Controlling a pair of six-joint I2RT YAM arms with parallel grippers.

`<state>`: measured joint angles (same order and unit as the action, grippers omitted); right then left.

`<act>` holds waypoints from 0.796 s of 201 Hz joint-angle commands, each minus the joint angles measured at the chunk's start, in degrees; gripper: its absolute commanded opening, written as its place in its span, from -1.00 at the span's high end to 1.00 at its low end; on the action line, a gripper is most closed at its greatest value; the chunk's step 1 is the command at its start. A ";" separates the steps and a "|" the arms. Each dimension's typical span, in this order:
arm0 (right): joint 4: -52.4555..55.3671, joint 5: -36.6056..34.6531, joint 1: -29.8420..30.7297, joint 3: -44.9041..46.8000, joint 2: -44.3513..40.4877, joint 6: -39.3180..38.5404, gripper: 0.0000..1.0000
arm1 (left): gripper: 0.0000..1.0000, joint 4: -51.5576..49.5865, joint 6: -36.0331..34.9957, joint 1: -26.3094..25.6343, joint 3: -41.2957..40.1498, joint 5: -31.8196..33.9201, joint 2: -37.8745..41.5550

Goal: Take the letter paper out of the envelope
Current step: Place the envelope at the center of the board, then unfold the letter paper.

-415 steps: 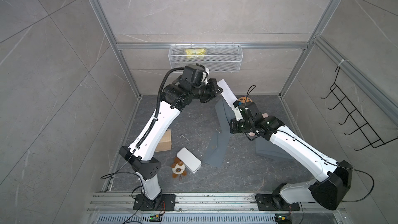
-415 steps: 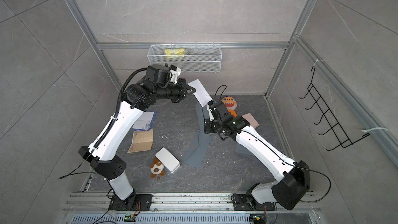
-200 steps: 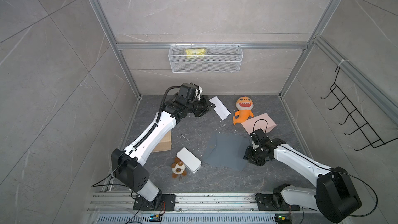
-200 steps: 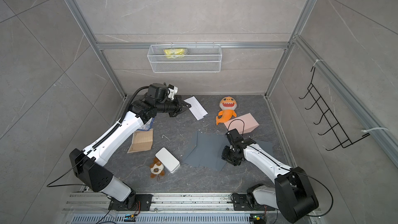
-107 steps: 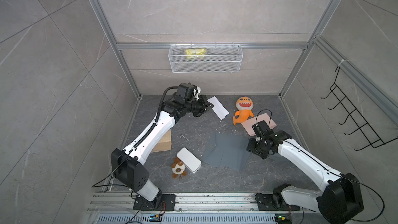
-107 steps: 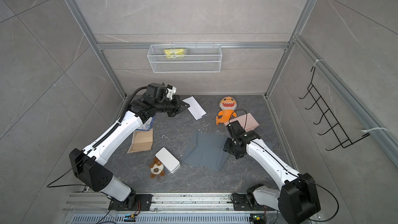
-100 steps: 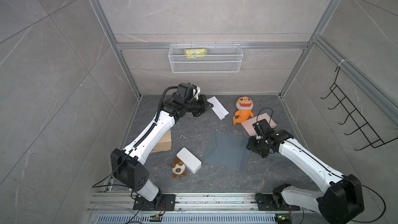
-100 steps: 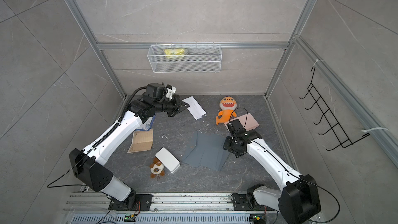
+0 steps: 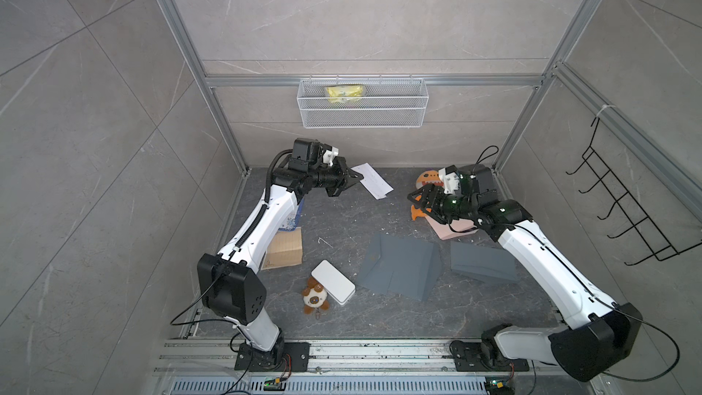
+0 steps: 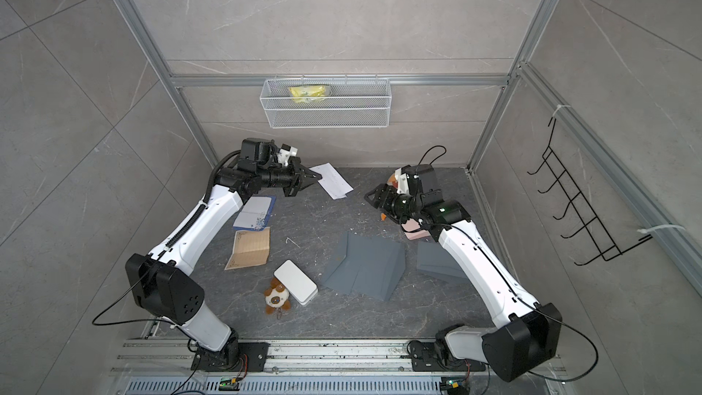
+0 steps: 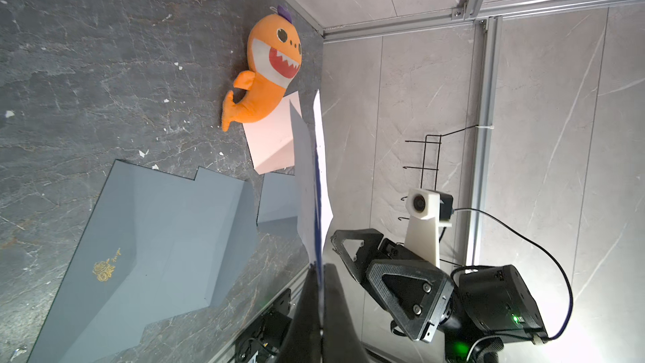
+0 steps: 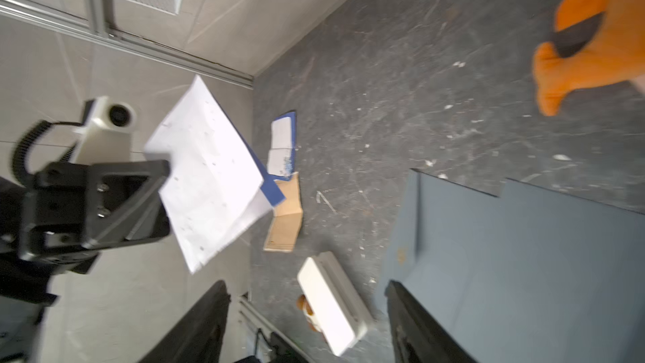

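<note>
Leaving the envelope (image 9: pixel 399 265) flat, the right gripper (image 9: pixel 415 199) lifts away, jaws apart; the left gripper (image 9: pixel 355 176) clamps the freed paper (image 9: pixel 374 182).

White box (image 9: pixel 333 287) against dog plush (image 9: pixel 314 298) (partly overlapping).

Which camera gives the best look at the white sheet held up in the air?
The right wrist view: the letter paper faces that camera, its broad side showing. The left wrist view sees the letter paper nearly edge-on. In both top views it is small.
</note>
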<state>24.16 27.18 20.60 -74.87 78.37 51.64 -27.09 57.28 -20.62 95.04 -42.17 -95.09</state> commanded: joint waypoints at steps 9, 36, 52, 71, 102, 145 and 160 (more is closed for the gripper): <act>-16.10 7.49 -0.23 1.47 2.74 11.93 -0.41 | 1.00 5.61 4.07 -0.11 0.54 -4.12 0.34; -21.49 8.49 -0.21 2.22 4.52 15.90 -0.34 | 1.00 5.42 4.22 -0.13 0.42 -3.76 0.43; -23.60 8.94 -0.21 2.62 5.17 17.53 -0.31 | 1.00 5.53 4.41 -0.21 0.01 -3.42 0.77; -27.09 9.38 -0.22 3.57 5.52 19.97 -0.24 | 1.00 5.69 4.77 -0.38 -0.09 -3.29 0.78; -30.10 9.82 -0.18 3.96 5.98 22.05 -0.17 | 1.00 6.17 5.21 -0.82 -0.12 -3.25 0.78; -34.42 10.69 -0.12 5.03 6.64 25.37 -0.09 | 1.00 7.36 6.08 -1.17 -0.45 -3.17 0.78; -35.94 10.64 -0.13 5.58 6.56 26.53 -0.08 | 1.00 7.40 6.12 -1.26 -0.39 -3.04 0.78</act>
<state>-6.74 36.75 20.60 -70.72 84.03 75.09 -22.15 62.48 -21.56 94.89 -43.70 -95.22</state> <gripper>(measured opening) 0.545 0.047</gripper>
